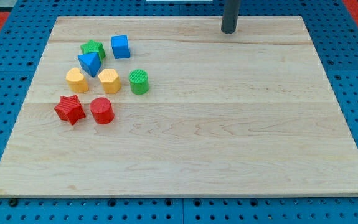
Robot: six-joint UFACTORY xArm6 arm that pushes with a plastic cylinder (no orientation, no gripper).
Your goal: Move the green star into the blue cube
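The green star point(93, 48) lies near the board's upper left, partly behind the blue triangular block point(89, 63). The blue cube point(121, 46) stands just to the star's right, a small gap between them. My tip point(229, 30) is at the view's top, right of centre, near the board's far edge, far to the right of the blocks and touching none of them.
A yellow heart point(76, 80), a yellow hexagon point(109, 81) and a green cylinder point(139, 81) sit in a row below the star. A red star point(70, 109) and a red cylinder point(101, 111) lie lower. The wooden board point(228, 137) rests on a blue pegboard.
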